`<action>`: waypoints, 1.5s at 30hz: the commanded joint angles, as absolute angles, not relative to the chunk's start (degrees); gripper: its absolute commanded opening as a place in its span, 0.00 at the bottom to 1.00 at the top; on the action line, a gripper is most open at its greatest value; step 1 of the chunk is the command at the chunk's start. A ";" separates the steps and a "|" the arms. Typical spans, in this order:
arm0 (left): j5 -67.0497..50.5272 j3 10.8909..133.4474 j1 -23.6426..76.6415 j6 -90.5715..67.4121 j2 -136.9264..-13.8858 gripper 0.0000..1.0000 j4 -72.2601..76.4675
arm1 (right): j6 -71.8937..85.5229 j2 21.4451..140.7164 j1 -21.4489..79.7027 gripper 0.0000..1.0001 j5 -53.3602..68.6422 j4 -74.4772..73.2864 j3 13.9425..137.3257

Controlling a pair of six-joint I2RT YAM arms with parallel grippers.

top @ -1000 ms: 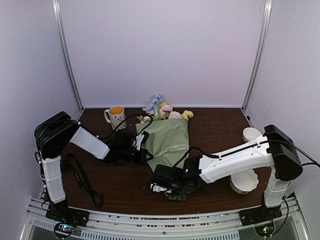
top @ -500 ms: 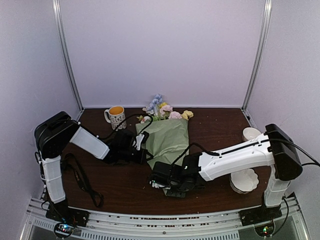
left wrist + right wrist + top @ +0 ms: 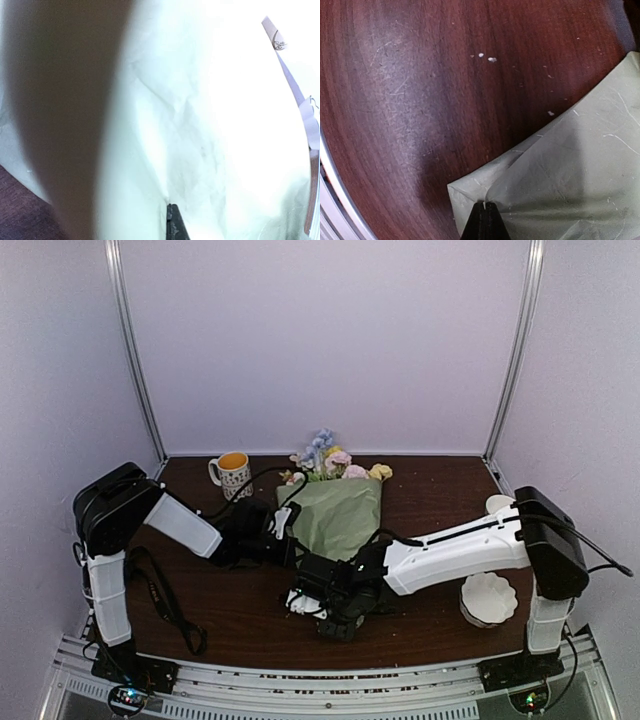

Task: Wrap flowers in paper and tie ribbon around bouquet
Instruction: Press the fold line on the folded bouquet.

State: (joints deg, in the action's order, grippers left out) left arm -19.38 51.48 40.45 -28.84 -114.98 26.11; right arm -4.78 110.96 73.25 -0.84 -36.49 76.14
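The bouquet lies at the table's middle in the top view: pale green paper (image 3: pixel 338 518) wrapped as a cone, with the pastel flowers (image 3: pixel 335 462) sticking out of its far end. My left gripper (image 3: pixel 284 532) is shut on the cone's left edge. In the left wrist view its dark tips (image 3: pixel 172 216) pinch a crease in the bright paper (image 3: pixel 210 125). My right gripper (image 3: pixel 302 600) sits low at the cone's near end, shut on a folded corner of the paper (image 3: pixel 560 175); its black tips (image 3: pixel 484 206) meet there. The black ribbon (image 3: pixel 160 598) lies loose by the left arm's base.
A mug (image 3: pixel 232 473) with an orange inside stands at the back left. White scalloped dishes (image 3: pixel 488 597) sit at the right, beside the right arm's base, and another (image 3: pixel 498 505) lies behind its elbow. Metal frame posts rise at both back corners.
My right gripper has shut on the paper's near corner and moved left with it. The bouquet shifted slightly to the right. The left arm has held still.
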 commanded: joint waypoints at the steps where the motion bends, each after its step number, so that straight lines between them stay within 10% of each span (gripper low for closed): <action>1: -16.21 50.34 39.89 -28.09 -119.00 0.00 15.97 | -2.70 113.30 73.19 0.00 5.30 -32.95 74.17; 17: -17.98 49.86 38.32 -27.33 -118.47 0.00 17.70 | 3.24 95.21 67.15 0.27 22.07 -23.59 63.73; 32: -17.60 49.73 38.32 -27.10 -118.42 0.00 17.55 | 8.56 101.01 62.38 0.03 20.14 -21.01 51.62; 45: -18.10 50.05 38.34 -27.20 -118.83 0.00 17.81 | 9.63 89.35 64.41 0.02 19.71 -27.83 46.92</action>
State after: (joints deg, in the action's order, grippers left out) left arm -21.91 51.88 39.51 -27.97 -115.22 25.69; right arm 9.89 92.40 63.99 19.84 -18.24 46.33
